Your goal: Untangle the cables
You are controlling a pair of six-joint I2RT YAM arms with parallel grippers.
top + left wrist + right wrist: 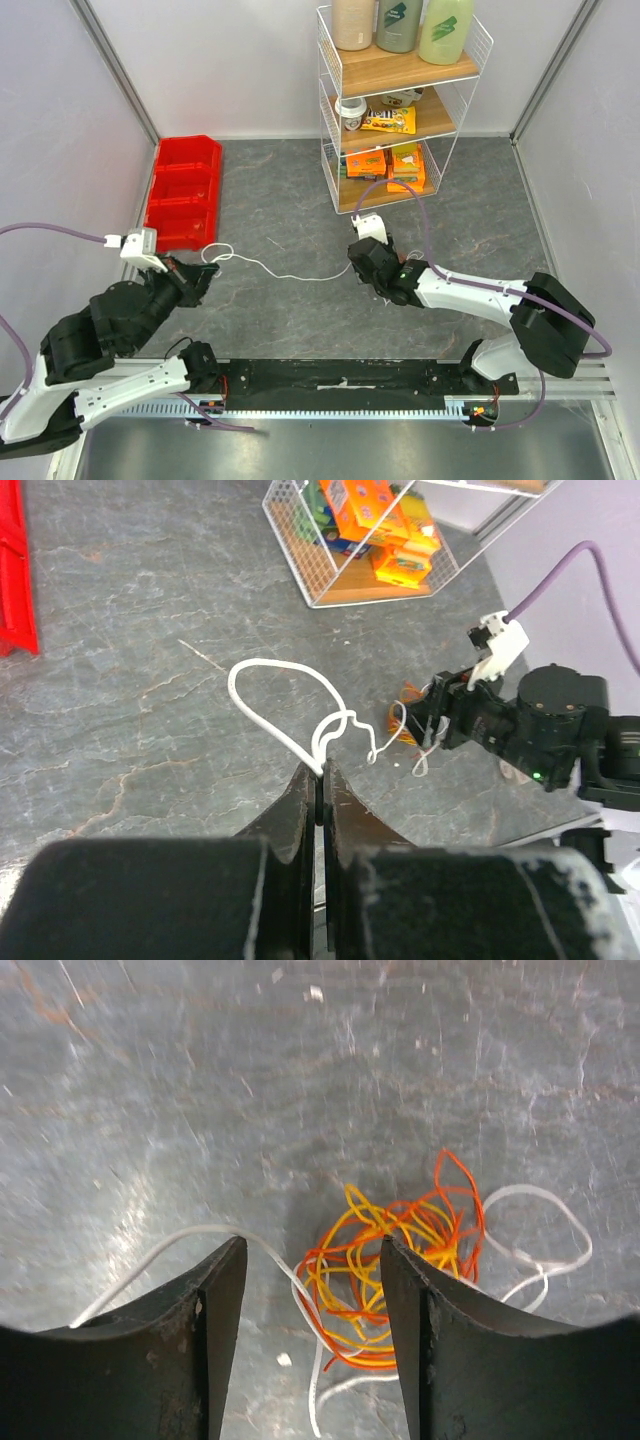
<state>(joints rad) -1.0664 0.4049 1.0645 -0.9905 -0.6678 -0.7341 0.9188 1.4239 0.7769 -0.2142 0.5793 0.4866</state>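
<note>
A white cable [280,273] trails across the grey table from my left gripper [205,268] towards my right one. In the left wrist view my left gripper [322,775] is shut on the white cable [265,662], which loops up from the tips. An orange and yellow tangle [385,1250] lies on the table with the white cable [190,1230] running through it. My right gripper [312,1245] hangs open just above it, its jaws either side of the tangle's left part. From above, the right gripper [372,278] hides the tangle.
A row of red bins [183,190] stands at the back left. A white wire shelf [395,110] with bottles and orange boxes stands at the back, just beyond the right gripper. A black rail [340,375] runs along the near edge.
</note>
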